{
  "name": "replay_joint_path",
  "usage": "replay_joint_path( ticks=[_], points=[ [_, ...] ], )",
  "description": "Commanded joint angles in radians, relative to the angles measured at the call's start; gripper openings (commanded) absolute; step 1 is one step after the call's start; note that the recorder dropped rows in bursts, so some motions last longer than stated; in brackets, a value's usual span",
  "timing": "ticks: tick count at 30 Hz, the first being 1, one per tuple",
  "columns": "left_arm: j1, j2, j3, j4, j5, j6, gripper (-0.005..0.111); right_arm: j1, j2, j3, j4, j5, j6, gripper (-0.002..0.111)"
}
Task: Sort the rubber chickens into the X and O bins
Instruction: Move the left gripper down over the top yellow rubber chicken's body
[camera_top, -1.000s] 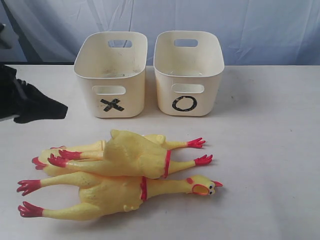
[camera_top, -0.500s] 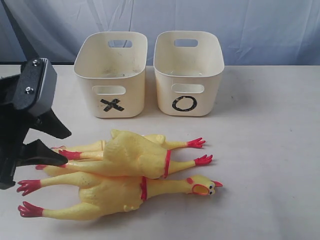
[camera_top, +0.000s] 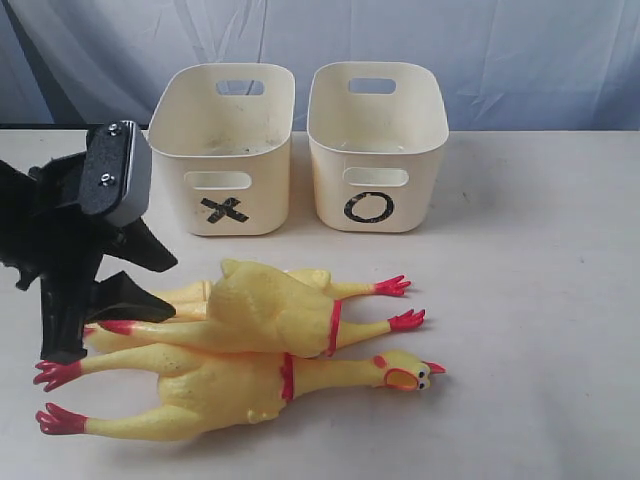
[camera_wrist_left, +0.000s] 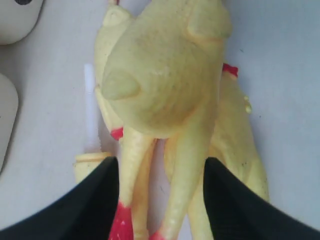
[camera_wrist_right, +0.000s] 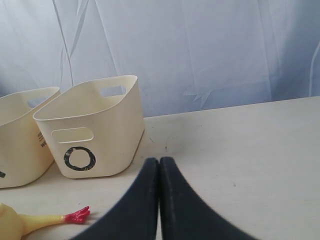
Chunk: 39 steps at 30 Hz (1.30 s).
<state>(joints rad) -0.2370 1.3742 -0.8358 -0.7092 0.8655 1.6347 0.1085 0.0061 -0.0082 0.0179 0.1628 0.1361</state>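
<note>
Likely soft and light, the top rubber chicken (camera_wrist_left: 170, 75) suits a leg grip; the left hand (camera_wrist_left: 160, 162) straddles them, open.

Black jaws, grey-sided two-screw block (camera_top: 116, 176)

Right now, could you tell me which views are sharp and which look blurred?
Exterior view: rubber chickens and O bin sharp, evenly lit, only faint shadows. Left wrist view: the top chicken looks soft, close to the lens. Right wrist view: the bin is clear, the shut fingers soft-edged.
</note>
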Motion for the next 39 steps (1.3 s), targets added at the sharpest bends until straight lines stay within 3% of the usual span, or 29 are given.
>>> replay_joint_path(
  ticks=[1, 8, 21, 28, 39],
  points=[
    [-0.006, 0.032, -0.004, -0.008, -0.012, -0.027, 0.05, 0.004, -0.006, 0.008, -0.001, -0.013, -0.003, 0.0],
    [-0.006, 0.055, -0.004, 0.009, -0.026, -0.144, 0.066, 0.004, -0.006, 0.008, -0.001, -0.013, -0.003, 0.0],
    [-0.008, 0.089, -0.004, -0.074, 0.012, -0.144, 0.063, 0.004, -0.006, 0.008, -0.001, -0.013, -0.003, 0.0],
    [-0.065, 0.103, -0.004, -0.023, 0.012, -0.144, 0.063, 0.004, -0.006, 0.008, -0.001, -0.013, -0.003, 0.0],
    [-0.067, 0.141, -0.004, -0.001, 0.009, -0.183, 0.063, 0.004, -0.006, 0.008, -0.001, -0.013, -0.003, 0.0]
  ],
)
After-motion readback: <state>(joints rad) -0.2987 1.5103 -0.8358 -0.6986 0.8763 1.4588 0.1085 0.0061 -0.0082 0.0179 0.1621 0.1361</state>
